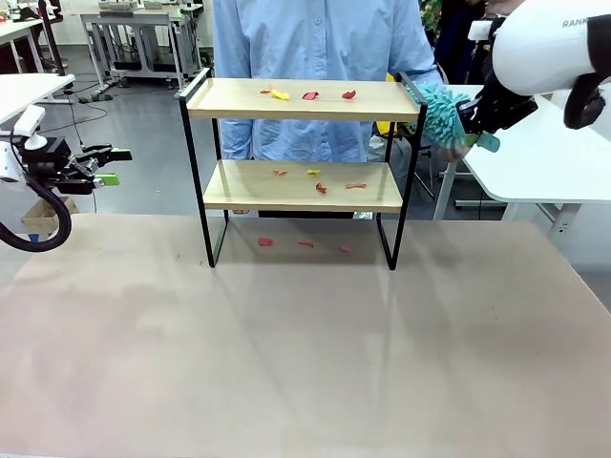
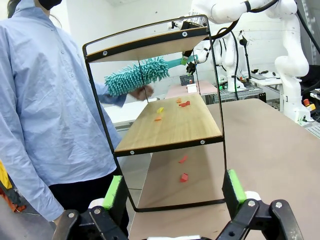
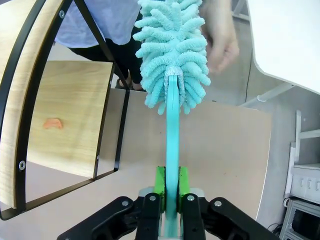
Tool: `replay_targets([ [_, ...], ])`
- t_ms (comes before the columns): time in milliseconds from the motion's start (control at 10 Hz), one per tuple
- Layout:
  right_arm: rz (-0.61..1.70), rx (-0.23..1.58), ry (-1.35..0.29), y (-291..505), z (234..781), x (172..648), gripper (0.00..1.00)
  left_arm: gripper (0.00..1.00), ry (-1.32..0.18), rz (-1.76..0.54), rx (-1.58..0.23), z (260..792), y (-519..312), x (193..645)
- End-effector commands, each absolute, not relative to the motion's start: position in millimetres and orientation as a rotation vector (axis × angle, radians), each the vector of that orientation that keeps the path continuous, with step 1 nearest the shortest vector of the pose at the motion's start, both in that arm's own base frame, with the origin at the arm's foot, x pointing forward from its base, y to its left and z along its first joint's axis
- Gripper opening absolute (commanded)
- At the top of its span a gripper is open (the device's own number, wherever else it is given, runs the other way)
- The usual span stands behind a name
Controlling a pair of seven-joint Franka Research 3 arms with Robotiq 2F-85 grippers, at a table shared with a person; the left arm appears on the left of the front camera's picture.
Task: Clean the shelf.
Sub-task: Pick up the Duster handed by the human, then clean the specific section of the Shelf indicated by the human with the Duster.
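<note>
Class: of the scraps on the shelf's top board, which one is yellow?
The scrap toward the left end of the top board; the two scraps farther right are red.

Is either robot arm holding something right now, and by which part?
The right gripper holds a teal fluffy duster by its thin handle, clamped between its fingers. The left gripper stands open, holding nothing.

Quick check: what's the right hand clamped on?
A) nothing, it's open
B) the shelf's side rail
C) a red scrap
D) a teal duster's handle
D: in the right wrist view the right hand is shut on the thin teal handle of the duster. The front view shows the duster's fluffy head beside the right end of the top board of the shelf.
</note>
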State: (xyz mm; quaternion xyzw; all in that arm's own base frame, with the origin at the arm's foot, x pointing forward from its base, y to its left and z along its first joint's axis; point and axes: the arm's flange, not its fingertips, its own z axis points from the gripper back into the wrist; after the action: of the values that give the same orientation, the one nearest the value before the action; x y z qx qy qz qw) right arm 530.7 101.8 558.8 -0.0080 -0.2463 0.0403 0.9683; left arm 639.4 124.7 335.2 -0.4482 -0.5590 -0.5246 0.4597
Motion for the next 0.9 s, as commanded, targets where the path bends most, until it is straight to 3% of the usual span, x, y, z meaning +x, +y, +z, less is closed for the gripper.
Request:
replay_targets([
  [0,0.087,-0.018,-0.504,101.8,561.1,530.3,0.00,1.00,-1.381,-1.300,-1.094,337.6,124.1,639.5],
  [700,0.087,-0.018,-0.504,101.8,561.1,530.3,0.00,1.00,-1.381,-1.300,-1.094,337.6,124.1,639.5],
  [800,0.082,-0.016,-0.498,101.9,558.8,530.7,0.13,1.00,-1.381,-1.300,-1.094,337.6,124.1,639.5],
])
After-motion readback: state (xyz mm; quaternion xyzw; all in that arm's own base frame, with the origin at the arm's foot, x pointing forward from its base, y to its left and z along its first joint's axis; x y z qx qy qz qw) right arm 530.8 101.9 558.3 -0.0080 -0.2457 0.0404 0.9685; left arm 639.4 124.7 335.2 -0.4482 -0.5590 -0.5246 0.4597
